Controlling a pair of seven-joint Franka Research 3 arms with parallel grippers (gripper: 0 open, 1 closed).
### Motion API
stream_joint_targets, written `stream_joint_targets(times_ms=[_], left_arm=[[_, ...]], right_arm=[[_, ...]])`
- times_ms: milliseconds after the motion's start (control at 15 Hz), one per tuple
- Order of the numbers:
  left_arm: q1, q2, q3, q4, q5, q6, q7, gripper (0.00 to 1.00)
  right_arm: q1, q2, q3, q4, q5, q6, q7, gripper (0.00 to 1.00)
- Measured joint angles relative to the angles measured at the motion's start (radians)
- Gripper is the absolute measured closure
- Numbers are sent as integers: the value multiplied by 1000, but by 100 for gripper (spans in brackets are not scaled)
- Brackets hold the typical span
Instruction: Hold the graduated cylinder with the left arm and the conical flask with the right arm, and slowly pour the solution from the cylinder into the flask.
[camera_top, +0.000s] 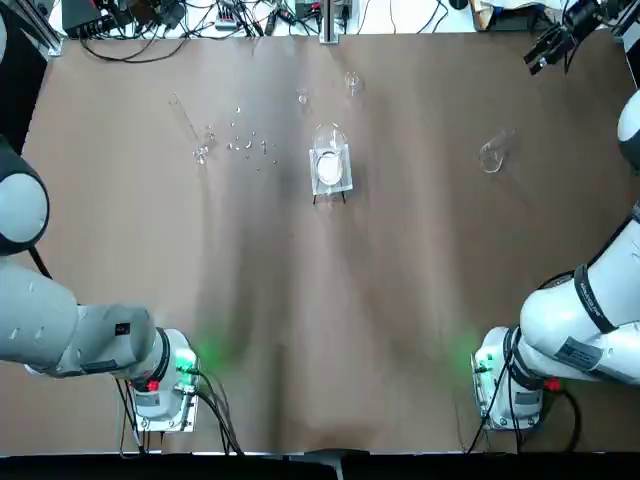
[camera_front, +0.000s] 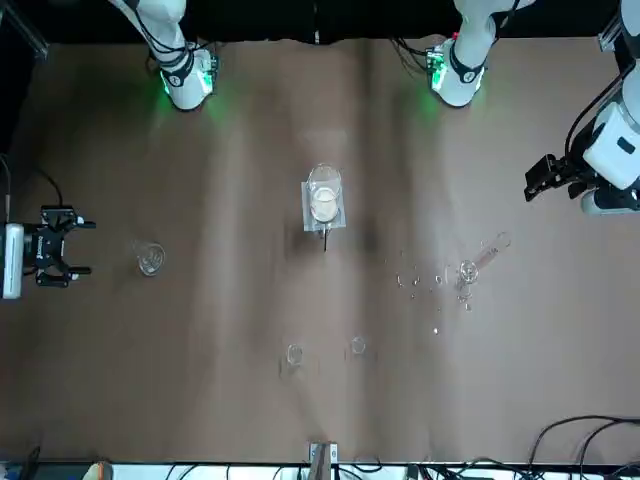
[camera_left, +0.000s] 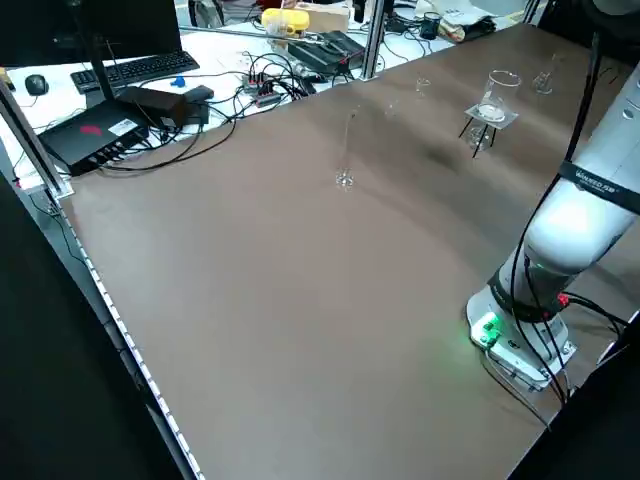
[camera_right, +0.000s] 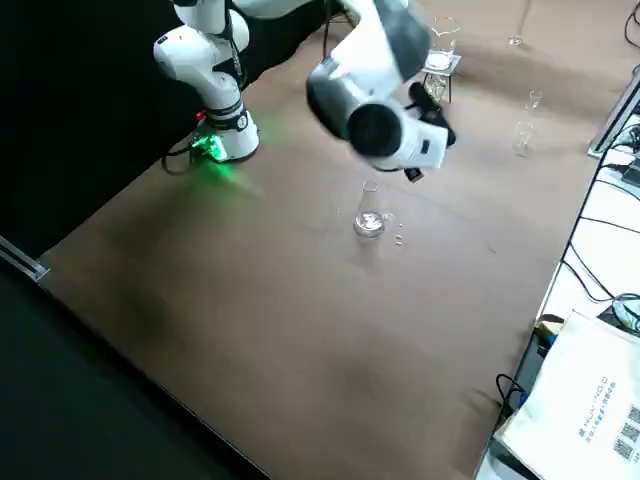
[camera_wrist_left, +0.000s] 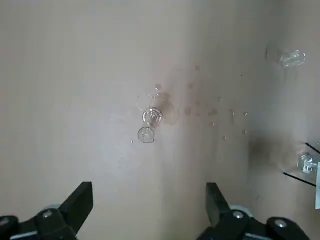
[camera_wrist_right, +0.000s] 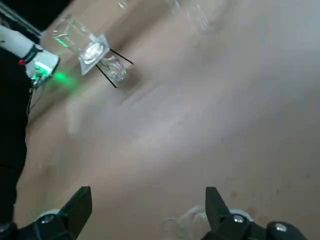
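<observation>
Cylinder (camera_top: 187, 127): slim clear glass tube w/ small flared foot, upright on matte brown tabletop (camera_top: 300, 330), far-left area; tiny glass specks (camera_top: 250, 143) scattered just beside it. Flask (camera_top: 491, 153): clear glass cone, short neck, standing far-right, well apart from cylinder. Between them a clear square stand (camera_top: 331, 168) w/ white round disc. Left gripper (camera_wrist_left: 149, 210) above cylinder, black fingers wide, empty. Right gripper (camera_wrist_right: 148, 212) over flask, fingers wide, holding nothing.
</observation>
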Motion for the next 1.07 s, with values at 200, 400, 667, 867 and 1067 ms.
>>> stream_joint_targets(times_ms=[200,400,667,867,1067], left_arm=[[-2,0,-1,0,6,0,3,0],[-4,0,-5,0,18,0,3,0],[-5,0,-7,0,20,0,3,0],[-5,0,-8,0,20,0,3,0],[-5,0,-8,0,20,0,3,0]], right_arm=[[62,-32,0,33,-93,6,212,0],[108,-68,0,57,-139,8,411,0],[194,-125,1,68,-238,9,655,0],[247,-174,1,70,-293,10,830,0],[285,-222,1,71,-358,10,961,0]])
